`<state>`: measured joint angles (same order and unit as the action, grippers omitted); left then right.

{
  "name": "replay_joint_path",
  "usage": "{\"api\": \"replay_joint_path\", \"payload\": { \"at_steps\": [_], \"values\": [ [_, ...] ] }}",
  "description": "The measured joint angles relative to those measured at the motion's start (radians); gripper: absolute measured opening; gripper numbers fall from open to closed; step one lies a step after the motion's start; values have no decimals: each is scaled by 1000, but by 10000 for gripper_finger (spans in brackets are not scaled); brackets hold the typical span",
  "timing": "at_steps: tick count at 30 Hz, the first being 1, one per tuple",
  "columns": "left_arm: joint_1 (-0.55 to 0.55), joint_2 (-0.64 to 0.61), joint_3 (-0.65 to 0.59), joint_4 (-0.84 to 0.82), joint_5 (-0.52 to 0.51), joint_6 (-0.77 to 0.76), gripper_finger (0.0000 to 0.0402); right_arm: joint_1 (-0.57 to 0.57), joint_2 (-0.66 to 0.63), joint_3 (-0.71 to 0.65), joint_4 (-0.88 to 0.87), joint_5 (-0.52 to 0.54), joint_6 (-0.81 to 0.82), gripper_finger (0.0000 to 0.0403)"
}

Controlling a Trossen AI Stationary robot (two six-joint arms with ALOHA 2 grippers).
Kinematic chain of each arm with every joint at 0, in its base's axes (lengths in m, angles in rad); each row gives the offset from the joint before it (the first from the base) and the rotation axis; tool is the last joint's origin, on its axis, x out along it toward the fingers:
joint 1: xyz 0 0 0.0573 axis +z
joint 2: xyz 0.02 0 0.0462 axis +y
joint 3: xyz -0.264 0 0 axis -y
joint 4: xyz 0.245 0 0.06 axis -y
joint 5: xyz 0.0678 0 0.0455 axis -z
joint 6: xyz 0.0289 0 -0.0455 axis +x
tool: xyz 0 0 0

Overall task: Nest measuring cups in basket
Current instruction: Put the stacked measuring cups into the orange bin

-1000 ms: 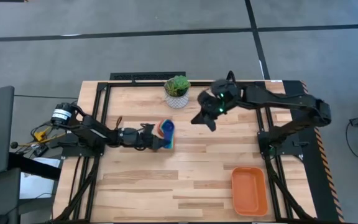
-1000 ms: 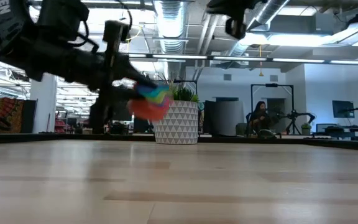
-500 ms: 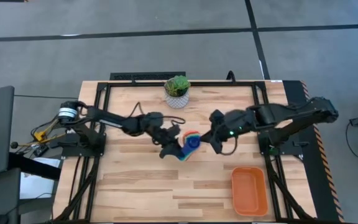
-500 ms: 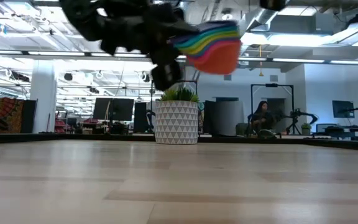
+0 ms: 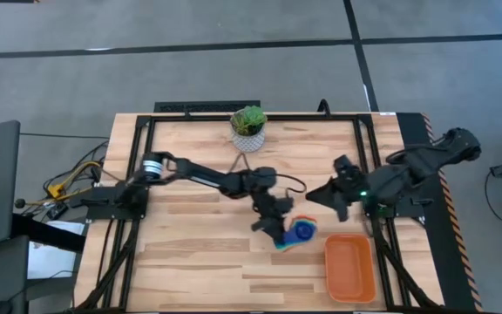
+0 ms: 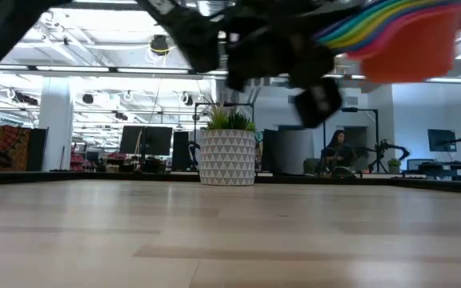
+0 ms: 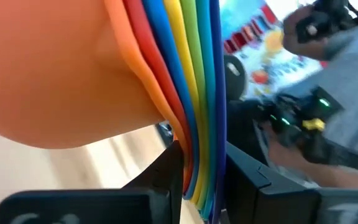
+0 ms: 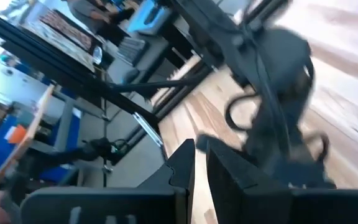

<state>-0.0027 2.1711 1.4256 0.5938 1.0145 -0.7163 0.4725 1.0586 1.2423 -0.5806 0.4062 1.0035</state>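
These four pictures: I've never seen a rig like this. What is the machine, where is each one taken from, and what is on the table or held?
Two dark robot arms work at a wooden table. One picture looks straight down, one looks level across the tabletop, and two come from cameras on the arms' wrists. The left gripper holds a nested stack of measuring cups by their handles, in the air beside the orange basket. The right gripper waits nearby, fingers shut on nothing. A potted plant stands at the far edge.
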Motion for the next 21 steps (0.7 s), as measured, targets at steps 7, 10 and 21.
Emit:
{"api": "replay_joint_path", "payload": {
  "at_steps": [7, 10, 21],
  "values": [
    [-11, 240, 388, -1, 74, -81, 70, 57, -59, 0, -2, 67, 3, 65],
    [-16, 331, 543, 1, 82, -116, 70, 58, -74, 0, -6, 65, 2, 65],
    [-78, 509, 773, -15, 66, -195, 70, 55, -101, 0, -56, 64, 2, 65]
  ]
}}
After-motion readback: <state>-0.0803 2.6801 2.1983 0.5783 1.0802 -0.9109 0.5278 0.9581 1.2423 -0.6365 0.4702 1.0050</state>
